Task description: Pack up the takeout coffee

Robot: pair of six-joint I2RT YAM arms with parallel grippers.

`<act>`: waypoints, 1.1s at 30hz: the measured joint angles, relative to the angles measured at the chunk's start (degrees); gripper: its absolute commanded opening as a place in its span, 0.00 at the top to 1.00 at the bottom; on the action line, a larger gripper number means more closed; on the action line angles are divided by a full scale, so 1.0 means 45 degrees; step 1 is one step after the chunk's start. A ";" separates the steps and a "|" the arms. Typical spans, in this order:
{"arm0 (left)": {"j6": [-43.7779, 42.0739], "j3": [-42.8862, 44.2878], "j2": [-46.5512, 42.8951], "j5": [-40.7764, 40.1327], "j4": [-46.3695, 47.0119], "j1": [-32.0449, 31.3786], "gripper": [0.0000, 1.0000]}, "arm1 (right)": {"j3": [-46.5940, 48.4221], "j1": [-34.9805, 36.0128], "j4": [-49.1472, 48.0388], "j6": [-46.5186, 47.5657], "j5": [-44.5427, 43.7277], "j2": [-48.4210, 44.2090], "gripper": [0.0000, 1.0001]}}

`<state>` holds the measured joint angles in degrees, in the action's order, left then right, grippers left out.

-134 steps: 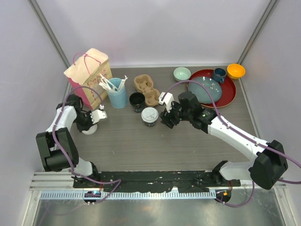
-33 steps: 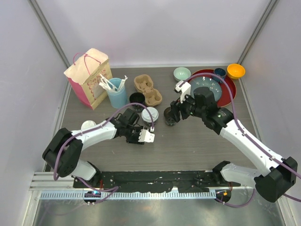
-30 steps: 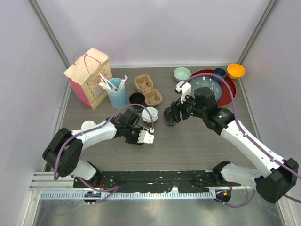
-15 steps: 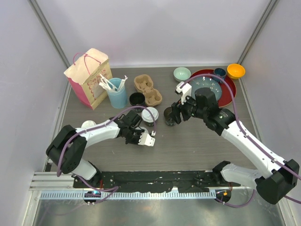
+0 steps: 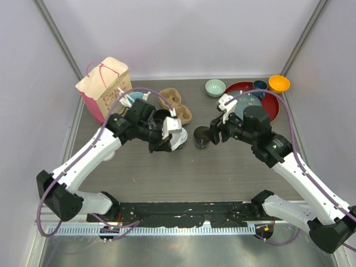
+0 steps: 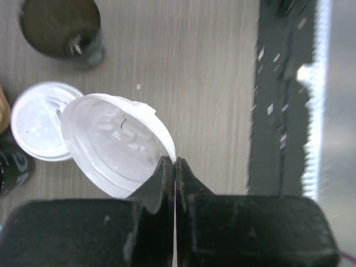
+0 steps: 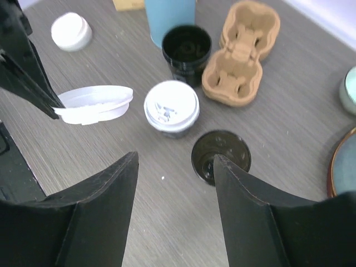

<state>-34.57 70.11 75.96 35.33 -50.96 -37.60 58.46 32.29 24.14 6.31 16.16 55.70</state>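
My left gripper (image 6: 175, 162) is shut on the rim of a white plastic lid (image 6: 114, 144) and holds it in the air, tilted; the same lid (image 7: 92, 104) shows in the right wrist view. Below it stands a black takeout cup with its white lid on (image 7: 171, 108). To its right stands an open black cup. My right gripper (image 7: 175, 161) hangs open above the table just right of that open cup, touching nothing. A second open black cup (image 7: 186, 50) stands by the cardboard cup carrier (image 7: 242, 53).
A pink and tan paper bag (image 5: 105, 89) stands at the back left, with a light-blue utensil cup (image 7: 169, 14) beside it. Another white lid (image 7: 71, 31) lies at the left. A red tray (image 5: 267, 114) with a blue plate, a mug (image 5: 259, 85), a green bowl (image 5: 215, 87) and an orange bowl (image 5: 278, 83) are at the back right.
My left gripper has shut on the lid and risen with it toward the cups. My right gripper has drawn back slightly to the right of the open cup.
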 measured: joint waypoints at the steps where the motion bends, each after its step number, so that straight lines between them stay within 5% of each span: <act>1: 0.0631 0.0680 -0.0078 0.0544 -0.0238 0.0223 1.00 | 0.0000 0.0034 -0.0267 0.0015 0.0102 -0.0141 0.39; 8: 0.3871 0.3191 -0.0204 0.4590 -0.2059 0.1200 1.00 | -0.0602 0.1409 -0.3055 0.0933 0.0325 -0.0865 0.48; 14: 0.6683 0.3517 -0.0175 0.7150 -0.1540 0.1477 1.00 | -0.2725 0.1855 -0.5202 0.2137 0.0665 -0.2438 0.49; 24: 0.9039 0.3555 0.0121 0.7747 -0.0209 0.1778 1.00 | -0.3279 0.1923 -0.7189 0.2025 0.2006 -0.2827 0.41; 33: 0.9326 0.3531 0.0131 0.7752 0.0175 0.1783 1.00 | -0.3327 0.2331 -0.7611 0.1549 0.2302 -0.1447 0.48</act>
<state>7.40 86.00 76.55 70.22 -50.17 -29.58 43.48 42.78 -10.11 13.28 26.52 49.19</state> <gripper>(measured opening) 0.011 0.528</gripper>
